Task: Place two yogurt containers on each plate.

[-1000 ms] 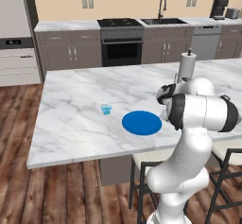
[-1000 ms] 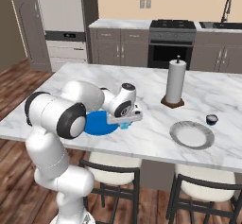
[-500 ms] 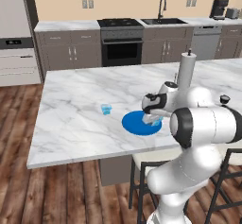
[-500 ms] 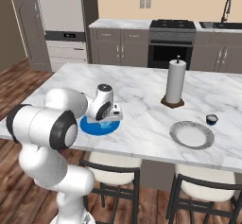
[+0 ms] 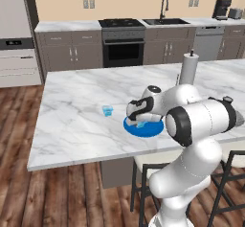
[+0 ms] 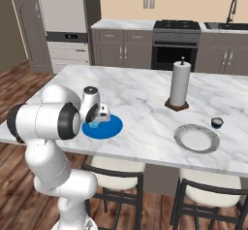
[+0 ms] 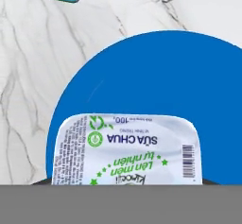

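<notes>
Island counter (image 5: pixel 72 125): white marble, long; broad bare stretch lay left of the blue plate, front edge close to it.
Blue plate (image 6: pixel 109 128): flat, plain bright blue, near the counter's front edge; its far half lay bare in the hand view (image 7: pixel 156 76).
Gripper (image 5: pixel 139 120): low over the blue plate's left part, fingers pinched on a yogurt cup; tips hidden in the hand view.
Held yogurt cup (image 7: pixel 126 150): white foil lid with green print, seen from above over the near part of the plate; whether it touched the plate could not be told.
Loose yogurt cup (image 5: pixel 107 110): pale blue, upright on bare marble, left of the plate and apart from it.
Grey plate (image 6: pixel 196 138): raised rim, nothing on it, well right of the blue plate, near the front edge.
Dark yogurt cup (image 6: pixel 217 123): on the marble just behind the grey plate's right side, not on it.
Paper towel roll (image 6: pixel 178 84): tall, upright on a brown base, behind and between the plates.
</notes>
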Robot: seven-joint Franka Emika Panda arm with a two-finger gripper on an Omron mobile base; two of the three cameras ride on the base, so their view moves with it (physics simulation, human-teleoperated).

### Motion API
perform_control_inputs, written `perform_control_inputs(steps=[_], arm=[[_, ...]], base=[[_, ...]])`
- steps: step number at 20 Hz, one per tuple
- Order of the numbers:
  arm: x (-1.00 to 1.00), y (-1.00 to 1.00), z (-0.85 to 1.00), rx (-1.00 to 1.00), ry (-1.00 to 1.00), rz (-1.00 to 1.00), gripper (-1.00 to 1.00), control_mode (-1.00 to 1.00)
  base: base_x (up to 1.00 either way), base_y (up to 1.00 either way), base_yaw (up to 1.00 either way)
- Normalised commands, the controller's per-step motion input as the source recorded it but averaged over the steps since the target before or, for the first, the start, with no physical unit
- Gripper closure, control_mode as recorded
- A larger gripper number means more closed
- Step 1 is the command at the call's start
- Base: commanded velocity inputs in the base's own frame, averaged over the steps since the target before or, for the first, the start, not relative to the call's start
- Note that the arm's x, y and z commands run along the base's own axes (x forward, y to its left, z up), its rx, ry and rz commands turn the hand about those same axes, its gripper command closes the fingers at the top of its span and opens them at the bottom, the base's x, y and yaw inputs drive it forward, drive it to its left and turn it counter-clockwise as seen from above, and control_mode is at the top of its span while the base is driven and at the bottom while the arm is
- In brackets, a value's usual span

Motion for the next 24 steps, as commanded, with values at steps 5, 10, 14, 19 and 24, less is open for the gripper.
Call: perform_control_inputs(steps=[5, 10, 14, 19, 24], arm=[[0.50, 0.01, -0.09, 0.04, 0.00, 0.00, 1.00, -1.00], [0.09, -0.17, -0.01, 0.02, 0.00, -0.01, 1.00, -1.00], [0.06, -0.08, -0.11, 0.00, -0.03, -0.02, 1.00, -1.00], [-0.01, -0.03, -0.09, 0.00, -0.01, -0.04, 1.00, -1.00], [-0.01, 0.21, -0.02, 0.00, -0.06, -0.09, 1.00, -1.00]], base=[[0.00, 0.00, 0.00], [0.00, 0.00, 0.00], [0.00, 0.00, 0.00], [0.00, 0.00, 0.00], [0.00, 0.00, 0.00]])
